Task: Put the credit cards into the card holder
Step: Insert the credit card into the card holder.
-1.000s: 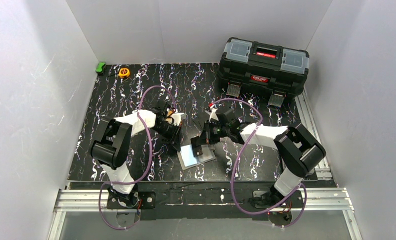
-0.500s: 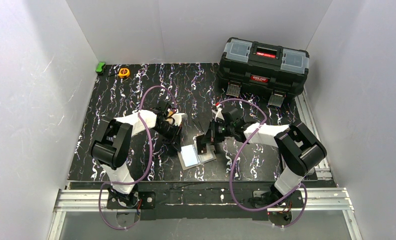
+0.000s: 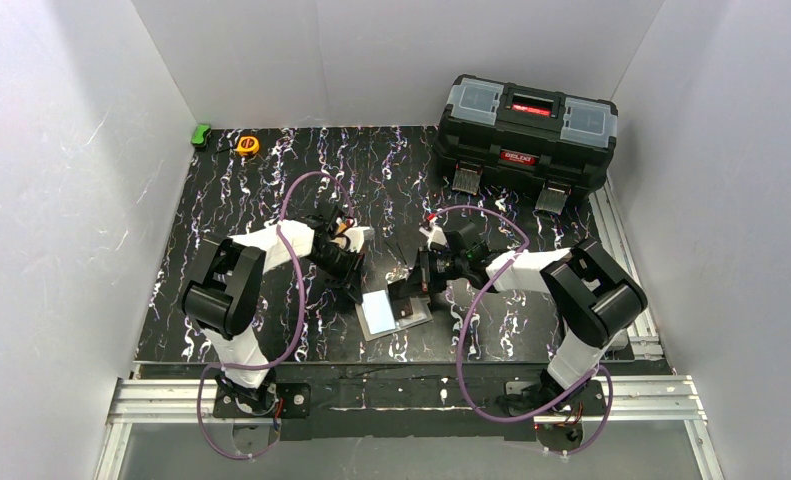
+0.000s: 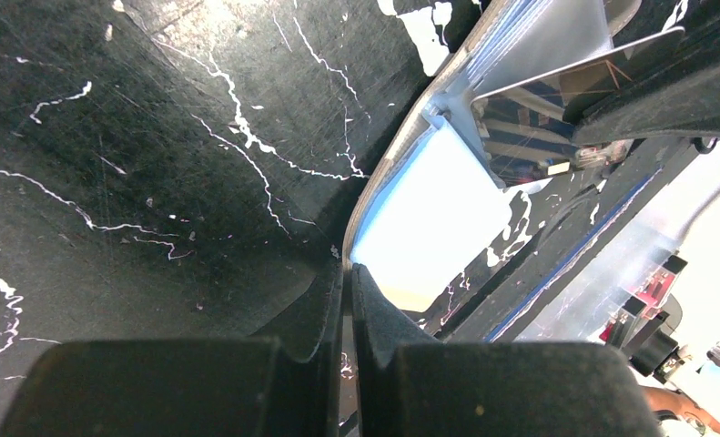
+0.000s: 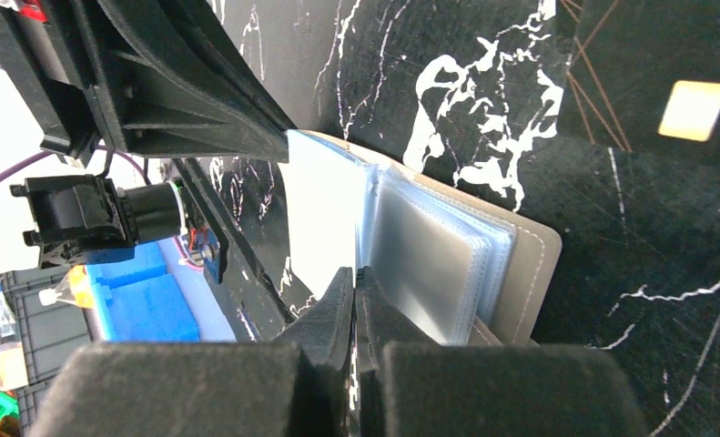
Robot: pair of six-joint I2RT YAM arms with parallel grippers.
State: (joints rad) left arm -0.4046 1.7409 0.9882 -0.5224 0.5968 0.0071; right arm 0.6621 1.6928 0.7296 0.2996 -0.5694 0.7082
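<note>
Card holder (image 3: 379, 312) lies open on counter (image 3: 271, 200), front-centre, btwn the two arms. L fingers (image 4: 374, 309) at its left edge; R fingers (image 5: 333, 309) over its right half, on the pockets. Toolbox (image 3: 526, 130) back right. Tape measure (image 3: 248, 145) & small clip-like item (image 3: 201, 135) back-left corner, side by side.

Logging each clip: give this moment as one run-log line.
left gripper: shut, tips at edge of card holder | right gripper: shut, tips at clear pockets | holder: open on table
</note>
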